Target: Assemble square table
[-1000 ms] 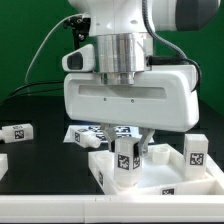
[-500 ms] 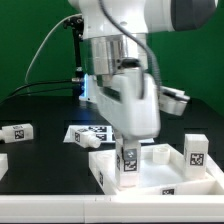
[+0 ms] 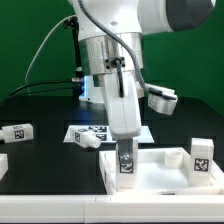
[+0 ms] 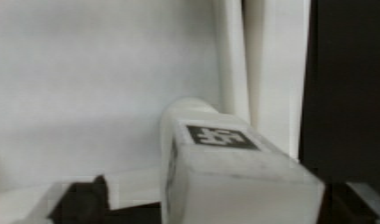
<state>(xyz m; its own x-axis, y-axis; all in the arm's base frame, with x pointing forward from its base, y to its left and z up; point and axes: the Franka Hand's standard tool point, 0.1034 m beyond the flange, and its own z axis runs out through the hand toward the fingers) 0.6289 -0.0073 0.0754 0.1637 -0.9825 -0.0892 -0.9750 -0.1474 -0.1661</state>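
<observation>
Though whether it grips is unclear, the gripper (image 3: 125, 149) straddles the upright leg (image 3: 126, 167).

arm (image 3: 112, 40): reaching down, wrist vertical | tool (image 3: 124, 152): low, turned edge-on | jaws: apparently parted, view dim

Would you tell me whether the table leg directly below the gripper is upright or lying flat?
Upright: the leg stands on end in the white tray, clearly taller than wide.

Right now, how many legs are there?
4: a leg under the gripper, an upright leg at the exterior view's right, two lying legs at its left. Others may hide.
</observation>
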